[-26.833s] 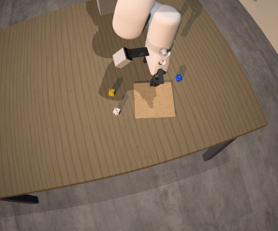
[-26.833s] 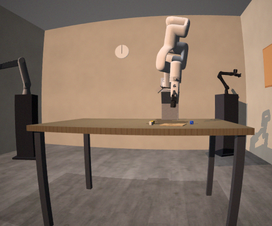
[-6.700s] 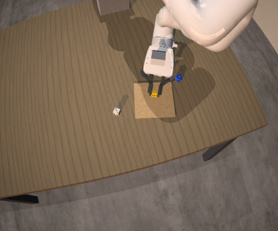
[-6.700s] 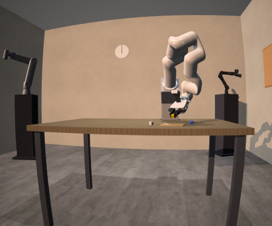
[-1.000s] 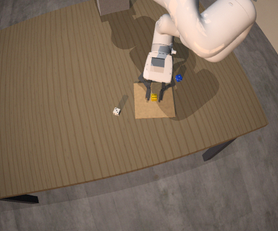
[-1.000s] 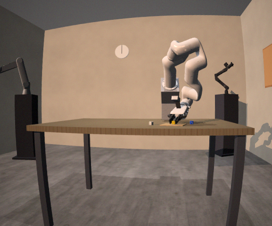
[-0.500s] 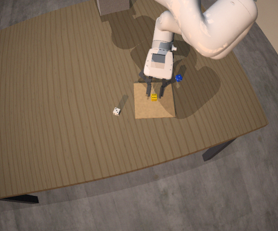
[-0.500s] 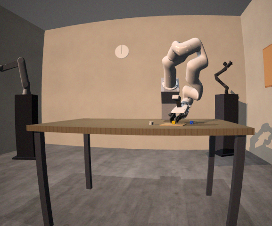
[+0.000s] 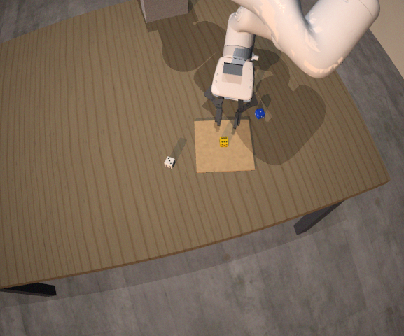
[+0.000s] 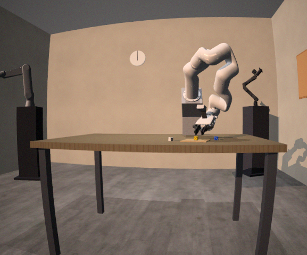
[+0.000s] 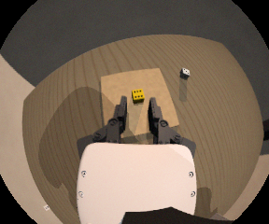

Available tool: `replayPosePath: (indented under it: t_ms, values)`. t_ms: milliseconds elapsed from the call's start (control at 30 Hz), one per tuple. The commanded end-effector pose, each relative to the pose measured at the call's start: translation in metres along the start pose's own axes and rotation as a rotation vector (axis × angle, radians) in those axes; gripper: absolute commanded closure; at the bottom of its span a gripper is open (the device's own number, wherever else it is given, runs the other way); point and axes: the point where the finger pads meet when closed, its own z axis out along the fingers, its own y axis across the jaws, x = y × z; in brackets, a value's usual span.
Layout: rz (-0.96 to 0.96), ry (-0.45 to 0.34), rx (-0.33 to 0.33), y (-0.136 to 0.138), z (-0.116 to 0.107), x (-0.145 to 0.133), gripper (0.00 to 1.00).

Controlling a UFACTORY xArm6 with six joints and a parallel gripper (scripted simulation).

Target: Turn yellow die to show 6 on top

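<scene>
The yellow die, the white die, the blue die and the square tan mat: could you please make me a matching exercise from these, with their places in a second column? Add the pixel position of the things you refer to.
1. yellow die with black pips (image 9: 223,141) (image 10: 196,138) (image 11: 138,95)
2. white die with black pips (image 9: 169,162) (image 10: 170,138) (image 11: 185,73)
3. blue die with white pips (image 9: 260,113) (image 10: 216,138)
4. square tan mat (image 9: 213,159) (image 10: 186,141) (image 11: 113,86)

A. off the mat, left of it in the top view
B. under one of the dice
C. on the mat, six pips on top
D. off the mat, right of it in the top view

Pairs: 1-C, 2-A, 3-D, 4-B
</scene>
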Motion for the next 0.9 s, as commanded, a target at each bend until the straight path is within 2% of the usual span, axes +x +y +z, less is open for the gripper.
replayPosePath:
  t_ms: [0, 167, 633, 867]
  values:
    - [0.0, 0.0, 0.001, 0.0, -0.001, 0.0, 0.64]
    - [0.0, 0.0, 0.001, 0.0, -0.004, 0.006, 0.64]
    - [0.0, 0.0, 0.001, 0.0, -0.026, 0.048, 0.64]
    - [0.0, 0.0, 0.001, 0.0, -0.029, 0.053, 0.64]
